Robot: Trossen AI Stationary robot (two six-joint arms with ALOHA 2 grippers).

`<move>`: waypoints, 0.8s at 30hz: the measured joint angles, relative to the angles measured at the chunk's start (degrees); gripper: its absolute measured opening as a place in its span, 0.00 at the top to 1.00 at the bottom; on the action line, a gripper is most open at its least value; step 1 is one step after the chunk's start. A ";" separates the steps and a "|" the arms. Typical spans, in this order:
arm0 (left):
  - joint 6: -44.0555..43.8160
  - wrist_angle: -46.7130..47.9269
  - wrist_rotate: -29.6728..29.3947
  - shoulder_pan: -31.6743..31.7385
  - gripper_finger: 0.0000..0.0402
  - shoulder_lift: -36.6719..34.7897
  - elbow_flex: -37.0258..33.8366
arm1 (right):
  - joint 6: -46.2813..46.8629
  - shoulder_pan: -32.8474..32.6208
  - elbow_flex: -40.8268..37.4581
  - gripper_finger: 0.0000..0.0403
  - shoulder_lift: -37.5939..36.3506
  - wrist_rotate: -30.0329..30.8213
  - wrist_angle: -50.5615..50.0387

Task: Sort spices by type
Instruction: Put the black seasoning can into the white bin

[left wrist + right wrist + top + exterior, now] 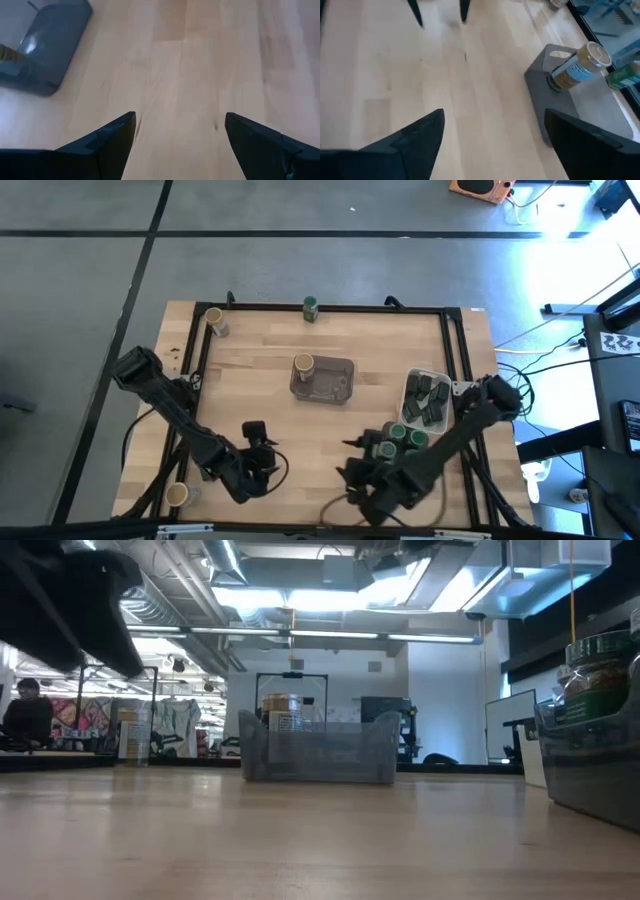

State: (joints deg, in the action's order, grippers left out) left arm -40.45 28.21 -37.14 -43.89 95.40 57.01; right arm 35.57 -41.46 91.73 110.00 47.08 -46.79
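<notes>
The surface [260, 390] is pale blond wood with a light plank grain, framed by a black rail [330, 308]. Both arms are dark, near black, and so are the left gripper [179, 131] and the right gripper [492, 127]. The middle tray [335, 392] is translucent grey; the jar standing in it [577, 67] has a tan lid, a blue label and brownish contents. The right-hand tray [411, 387] is white and holds dark tins [428, 400]. Green-lidded jars [405, 436] sit below it, and one more green-lidded jar [310, 307] stands at the far edge. The floor [80, 270] is grey with dark seams.
</notes>
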 joint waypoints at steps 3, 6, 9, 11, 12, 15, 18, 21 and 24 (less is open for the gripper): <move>-3.79 8.05 3.33 -0.74 0.25 -2.02 2.58 | -2.72 2.51 0.01 0.16 2.64 -0.13 2.37; -9.48 16.62 9.42 -1.70 0.25 -3.79 5.19 | -4.53 4.53 -0.01 0.16 5.16 -0.21 4.22; -17.06 24.87 18.38 -3.11 0.25 -5.09 6.80 | -5.70 6.22 -0.01 0.16 7.17 -0.68 5.04; -23.64 29.07 24.62 -4.45 0.25 -5.72 6.85 | -5.94 7.14 -0.01 0.16 8.21 -2.13 5.79; -27.01 31.28 27.68 -5.24 0.25 -5.80 6.85 | -5.96 7.51 -0.01 0.16 8.58 -2.67 5.89; -34.51 36.46 35.00 -8.13 0.25 -5.77 6.03 | -6.08 8.28 -0.01 0.16 9.19 -3.46 6.99; -34.95 37.28 36.23 -10.86 0.25 -5.74 4.16 | -6.34 8.27 -0.01 0.16 9.19 -4.25 6.97; -33.40 36.61 35.99 -12.57 0.25 -5.50 2.46 | -7.83 8.12 -0.01 0.16 9.19 -4.21 6.95; -29.66 37.00 35.97 -13.75 0.25 -4.97 1.59 | -9.06 8.10 -0.01 0.16 9.19 -4.63 7.51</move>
State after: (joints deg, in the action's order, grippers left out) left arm -70.11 65.21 -1.17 -57.64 90.43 58.60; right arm 26.52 -33.36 91.72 119.20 42.45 -39.28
